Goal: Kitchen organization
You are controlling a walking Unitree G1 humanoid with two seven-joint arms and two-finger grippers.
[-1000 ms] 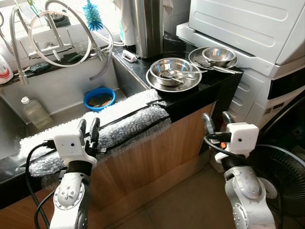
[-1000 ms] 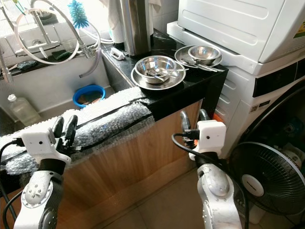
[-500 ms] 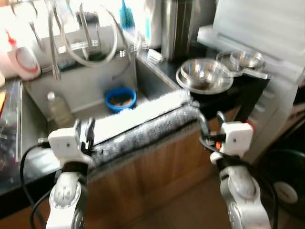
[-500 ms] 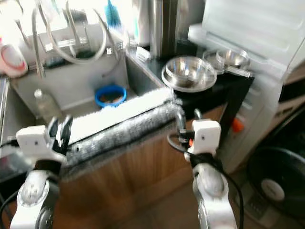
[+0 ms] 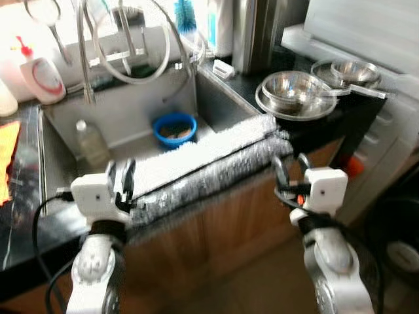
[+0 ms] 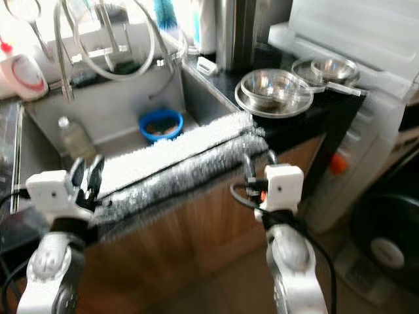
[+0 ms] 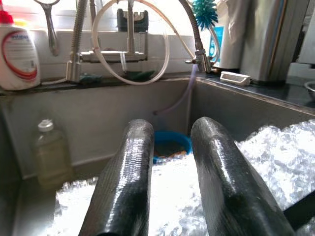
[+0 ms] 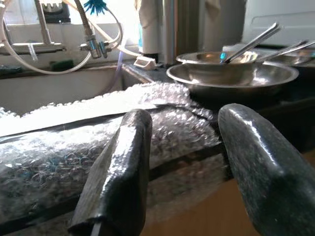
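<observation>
Since a moment ago the whole view has slid over, so the robot has turned or stepped to its left; the sink and the dark tabletop beside it now show more, and the things themselves look like they sit where they were. That means the robot is likely getting in place and has not picked up anything yet. On the far left a white soap bottle (image 5: 40,78) stands on the ledge behind the sink. Next, a clear bottle (image 5: 90,144) stands inside the sink (image 5: 118,127), and a blue bowl (image 5: 173,129) sits on the sink floor further right. A strip of bubble wrap (image 5: 203,160) lies along the front edge of the sink. The left gripper (image 5: 120,180) is held up just in front of that edge, empty, with its two black fingers a little apart. The blue bowl is past the bubble wrap, down in the sink, ahead of this gripper. Further right, shiny metal bowls (image 5: 294,91) sit on the black tabletop (image 5: 327,121), with a smaller metal bowl (image 5: 355,70) and a spoon behind them. The right gripper (image 5: 289,171) is lower than that tabletop, near its front, open and holding nothing. The metal bowls are up and ahead of it, apart from its fingers.
</observation>
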